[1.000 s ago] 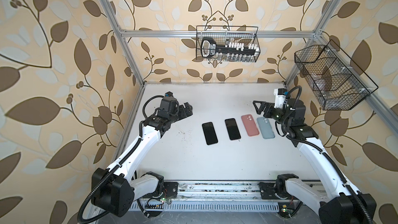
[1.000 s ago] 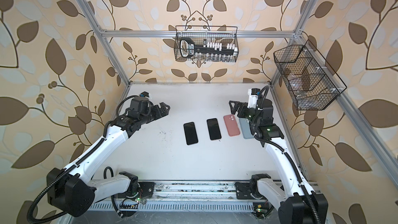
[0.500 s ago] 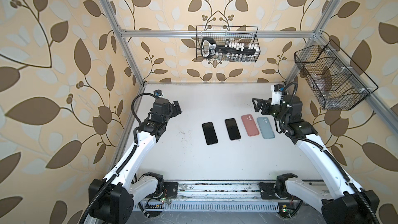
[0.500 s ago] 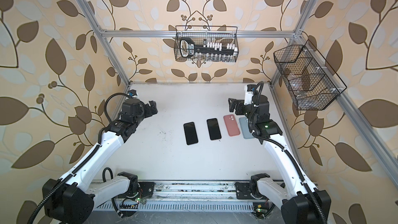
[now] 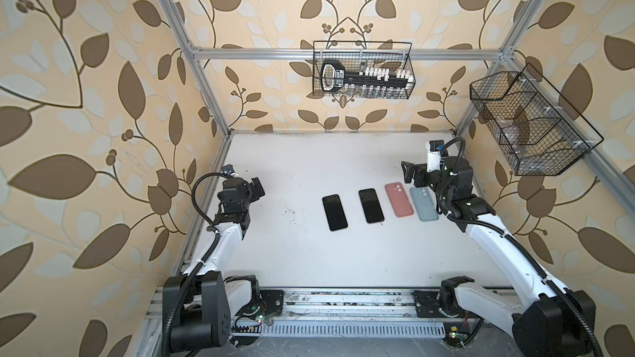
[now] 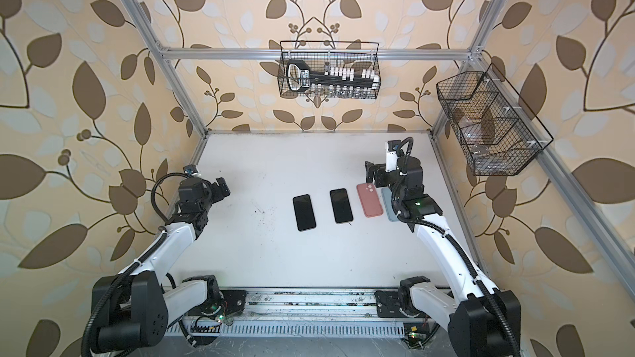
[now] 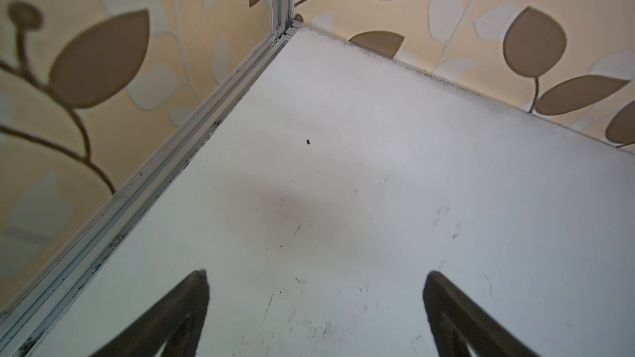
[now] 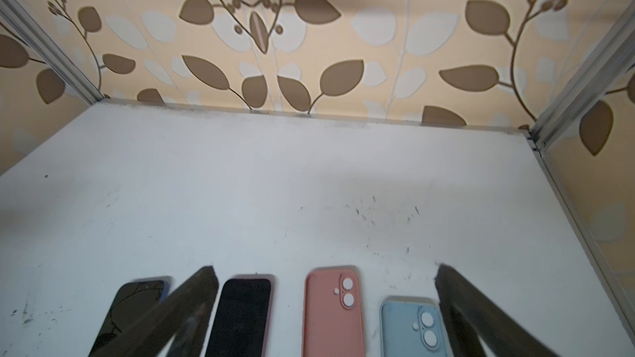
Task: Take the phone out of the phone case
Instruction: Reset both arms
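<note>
1. Nearest to us, one metal rail point(image 5: 343, 307) runs along the front edge of the white tabletop point(image 5: 309, 262). It carries the bases of two arms, one at each end.
2. Further in on the left side we see the left gripper point(image 5: 257, 187), close to the side frame and well apart from every phone. Its jaws are spread wide with only bare tabletop between them, as the left wrist view shows.
3. Mid-tabletop we count four flat things in one row, side by side and not touching.
   - There are two phones, both dark screen up: the left phone point(image 5: 334, 212) and the right phone point(image 5: 371, 206).
   - There are two cases, both with the camera cut-outs facing up: the pink case point(image 5: 398, 199) and the blue case point(image 5: 423, 204).
   - We cannot tell whether either case has a phone inside.
4. Just past the far ends of the two cases, the right gripper point(image 5: 408, 172) is held above the tabletop. Its jaws are fully spread and grip nothing.
5. Farthest off we count two wire baskets. The back basket point(image 5: 362, 70) hangs on the rear bar with a black tool and white pieces in it. The side basket point(image 5: 525, 125) hangs on the right wall.
</note>
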Robot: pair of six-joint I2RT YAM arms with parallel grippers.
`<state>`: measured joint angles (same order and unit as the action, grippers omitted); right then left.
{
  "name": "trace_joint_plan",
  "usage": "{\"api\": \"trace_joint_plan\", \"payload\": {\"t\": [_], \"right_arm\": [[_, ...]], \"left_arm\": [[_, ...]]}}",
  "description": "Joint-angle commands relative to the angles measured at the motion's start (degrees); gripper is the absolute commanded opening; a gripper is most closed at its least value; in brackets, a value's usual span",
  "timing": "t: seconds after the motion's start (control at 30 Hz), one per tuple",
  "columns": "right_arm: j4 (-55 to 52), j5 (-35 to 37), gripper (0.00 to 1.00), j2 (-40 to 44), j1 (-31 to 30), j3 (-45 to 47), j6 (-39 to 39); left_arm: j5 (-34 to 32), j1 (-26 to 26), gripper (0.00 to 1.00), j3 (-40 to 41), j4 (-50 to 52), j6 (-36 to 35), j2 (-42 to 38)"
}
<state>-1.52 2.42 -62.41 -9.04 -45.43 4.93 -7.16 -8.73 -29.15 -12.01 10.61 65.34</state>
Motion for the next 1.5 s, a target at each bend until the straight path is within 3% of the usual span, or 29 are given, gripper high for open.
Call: {"api": "trace_joint_plan", "payload": {"t": [0.0, 0.2, 0.3, 0.4, 0.47, 0.67, 0.83, 1.07, 1.47], "right_arm": [[5.60, 1.33, 1.00, -0.25, 1.62, 3.02, -1.48], [8.07, -1.25, 1.00, -4.26, 4.98, 5.99, -6.05], [9.89, -4.18, 1.00, -6.49, 8.33, 7.34, -3.05], [19.34, -10.97, 1.00, -6.77, 13.08, 12.78, 0.92], [24.84, -10.06, 1.00, -6.27, 14.34, 16.64, 0.96], [35.17, -1.28, 1.00, -3.34, 13.56, 25.06, -1.45], [38.23, -3.54, 1.00, -3.86, 13.12, 26.94, -1.85], [45.46, 2.05, 1.00, -2.94, 8.78, 32.16, -4.28], [49.94, 3.35, 1.00, -4.62, 5.89, 34.14, -6.79]], "left_arm": [[3.04, -0.66, 0.99, 1.97, -9.84, -1.90, 0.99], [5.57, -0.67, 0.99, 4.41, -15.79, -3.00, 3.83], [6.28, -0.67, 0.99, 5.23, -17.72, -3.01, 5.05], [5.50, -0.76, 0.99, 5.90, -19.41, -2.36, 5.75], [5.88, -0.73, 0.99, 5.77, -19.37, -2.41, 6.02], [7.06, -0.76, 0.99, 5.63, -19.81, -2.52, 6.57], [7.59, -0.70, 0.99, 6.21, -20.27, -2.77, 6.64], [7.12, -0.76, 0.99, 8.26, -22.61, -2.78, 6.51], [9.33, -0.67, 0.99, 9.99, -24.70, -2.82, 7.14]]}}
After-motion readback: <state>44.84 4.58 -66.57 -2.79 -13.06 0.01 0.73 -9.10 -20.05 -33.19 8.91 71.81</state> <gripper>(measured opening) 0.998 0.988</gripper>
